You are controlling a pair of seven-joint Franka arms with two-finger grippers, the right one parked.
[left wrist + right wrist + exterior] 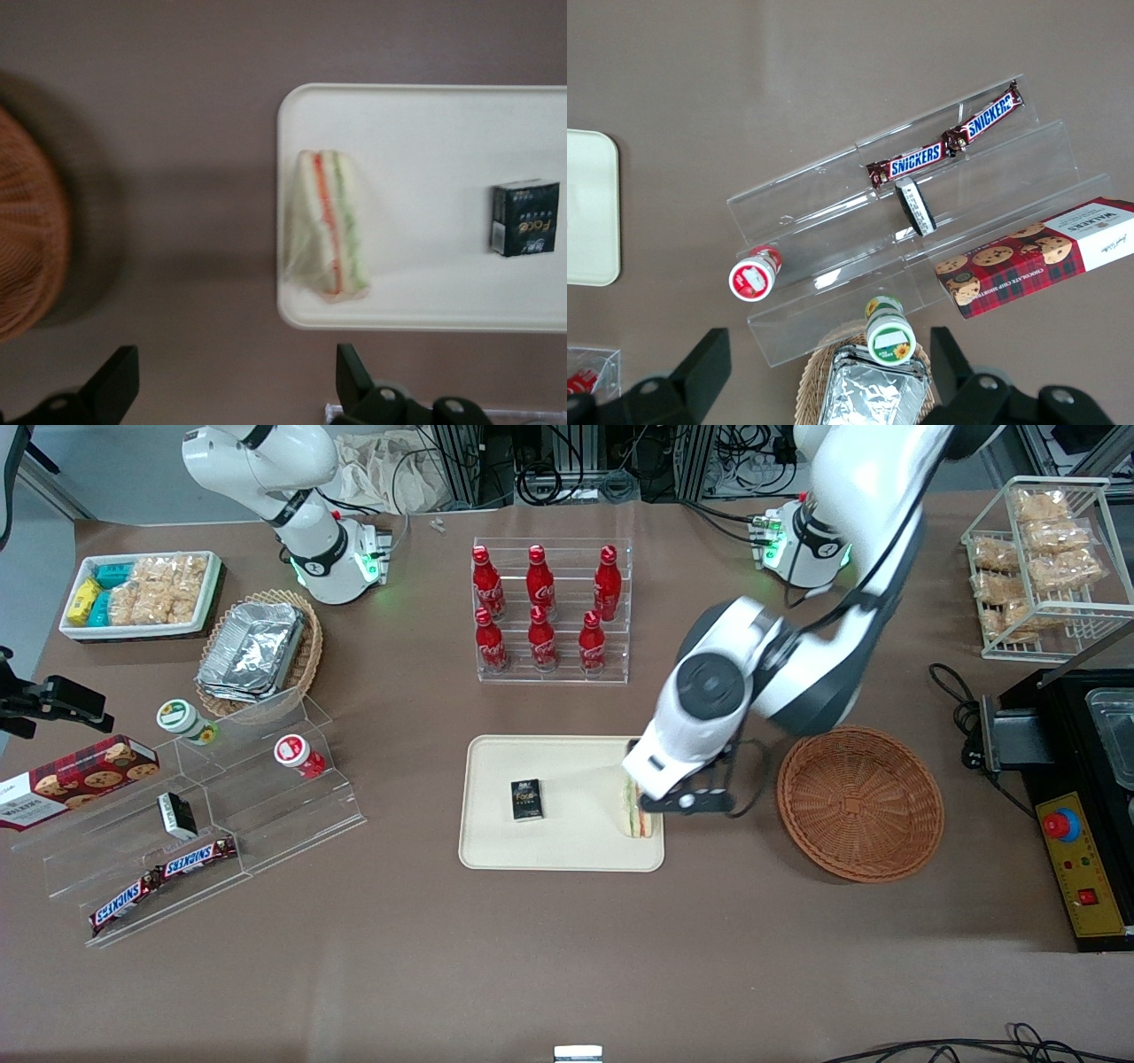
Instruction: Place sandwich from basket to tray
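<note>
The sandwich (634, 815) lies on the cream tray (567, 841), at the tray's edge nearest the basket, wrapped in clear plastic with its filling layers showing. It also shows in the left wrist view (330, 221) on the tray (425, 115). The reddish-brown wicker basket (859, 804) stands beside the tray toward the working arm's end, with nothing in it; its edge shows in the wrist view (27, 239). My left gripper (656, 779) hangs above the tray's edge over the sandwich. In the wrist view the gripper (235, 381) is open and holds nothing, its fingers clear of the sandwich.
A small black box (526, 799) lies on the tray. A rack of red bottles (551, 611) stands farther from the camera than the tray. A black machine (1081, 806) and a wire snack rack (1045, 567) stand at the working arm's end. A clear stepped display (204, 815) stands toward the parked arm's end.
</note>
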